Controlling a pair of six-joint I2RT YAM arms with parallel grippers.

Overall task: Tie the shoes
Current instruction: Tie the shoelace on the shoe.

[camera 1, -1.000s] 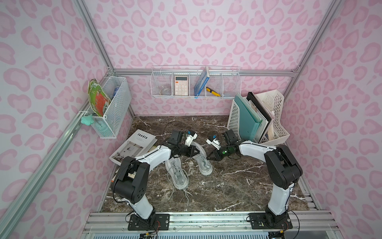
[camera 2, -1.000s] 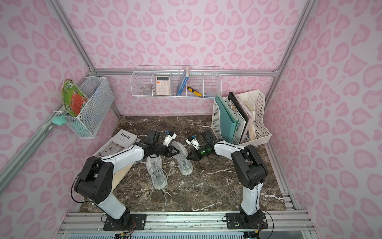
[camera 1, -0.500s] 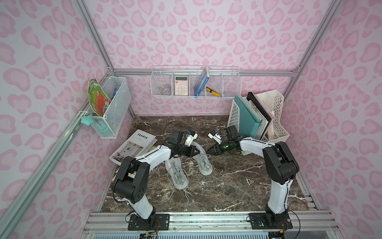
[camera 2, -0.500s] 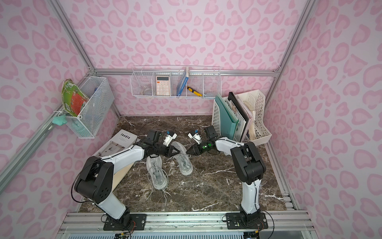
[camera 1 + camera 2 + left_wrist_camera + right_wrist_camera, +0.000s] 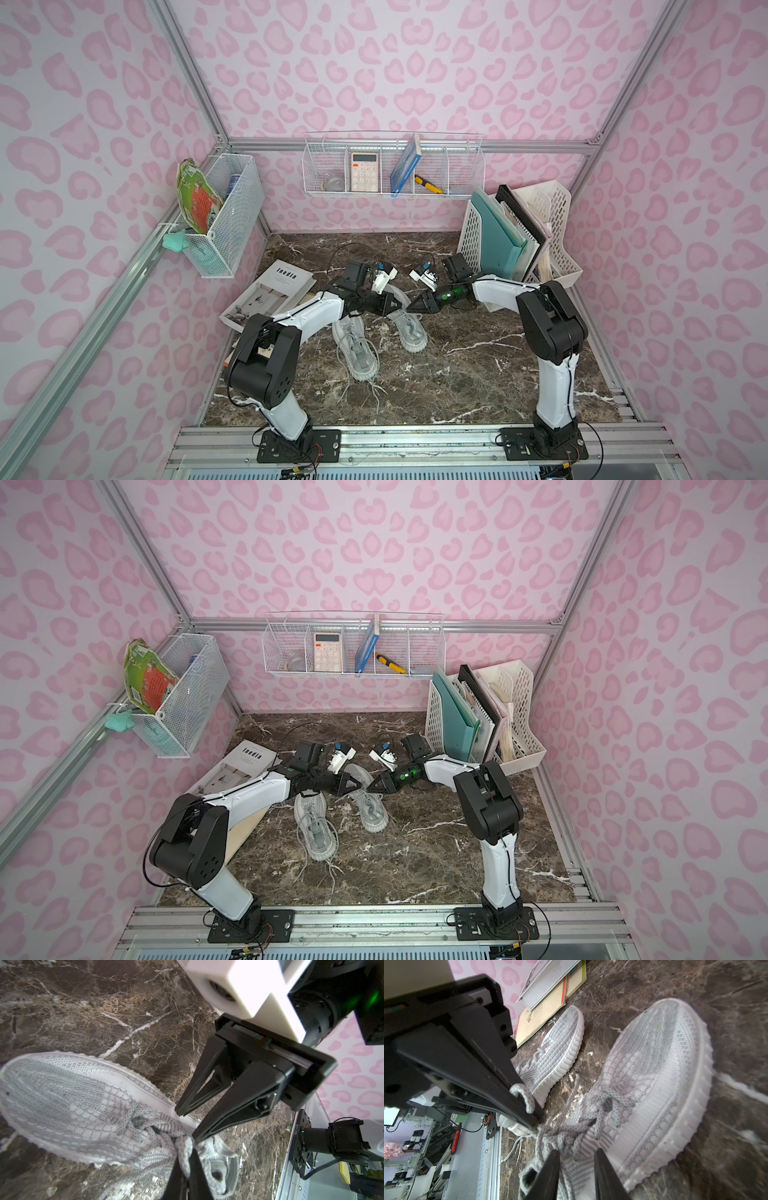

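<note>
Two shoes (image 5: 409, 328) | left tool (image 5: 398, 304) clenched on lace (image 5: 184, 1147) | right tool (image 5: 187, 1124) parted | shelf basket (image 5: 322, 160): calculator (image 5: 365, 172), book (image 5: 405, 164) (tilted)

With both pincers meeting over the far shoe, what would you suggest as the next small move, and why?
I would probably close the right pincer on the lace strands it straddles. Its jaws stand apart over the lacing of the far shoe, while the left pincer is shut on a lace loop, so a second grip seems needed before any pull can tighten.
</note>
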